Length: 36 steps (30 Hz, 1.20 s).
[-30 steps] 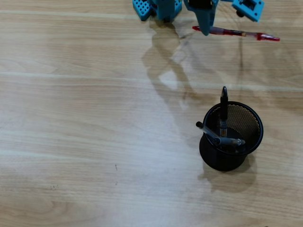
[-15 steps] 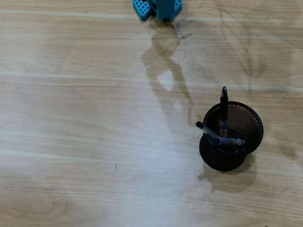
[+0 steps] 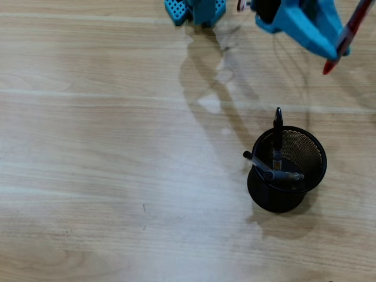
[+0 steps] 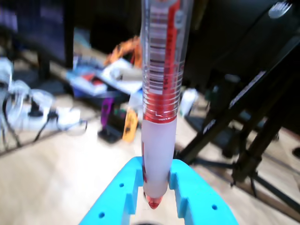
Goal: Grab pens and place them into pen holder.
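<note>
— How many pens do you count?
— Four: one red pen (image 3: 346,36) at the table's (image 3: 106,153) far right corner, and three dark pens (image 3: 276,154) in the holder.
— And holders?
— One black mesh pen holder (image 3: 305,154), near the table's right edge.

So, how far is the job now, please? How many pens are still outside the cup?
Three dark pens already stand or lean inside the black mesh cup. The red pen is in hand: the blue pincer is shut on its pale grip end and holds it above the table, up and to the right of the cup in the overhead view. No pen lies on the table. Left: drop the red pen into the cup.
</note>
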Motion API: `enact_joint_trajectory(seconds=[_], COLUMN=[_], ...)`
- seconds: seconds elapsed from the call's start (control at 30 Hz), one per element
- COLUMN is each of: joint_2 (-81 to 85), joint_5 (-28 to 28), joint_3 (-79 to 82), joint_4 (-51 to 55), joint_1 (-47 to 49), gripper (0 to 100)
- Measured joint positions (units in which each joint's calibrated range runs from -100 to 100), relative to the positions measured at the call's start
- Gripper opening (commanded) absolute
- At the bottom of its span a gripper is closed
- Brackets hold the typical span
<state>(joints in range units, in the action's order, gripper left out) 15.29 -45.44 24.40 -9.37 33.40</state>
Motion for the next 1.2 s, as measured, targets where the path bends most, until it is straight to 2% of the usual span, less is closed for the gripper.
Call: enact_joint_trajectory(seconds=[0.13, 0.27, 0.77, 0.97, 1.2], joint_2=[-5.86, -9.26, -25.06, -26.08, -26.08], joint_5=[-0.47, -0.52, -2.13, -2.34, -2.34], joint_3=[12.51, 13.31, 4.88, 4.53, 4.53], joint_4=[-22.62, -29.26, -30.04, -30.04, -30.04], joint_1=[-1.81, -3.43, -3.72, -3.81, -3.72], gripper=[2, 2, 2, 14, 18])
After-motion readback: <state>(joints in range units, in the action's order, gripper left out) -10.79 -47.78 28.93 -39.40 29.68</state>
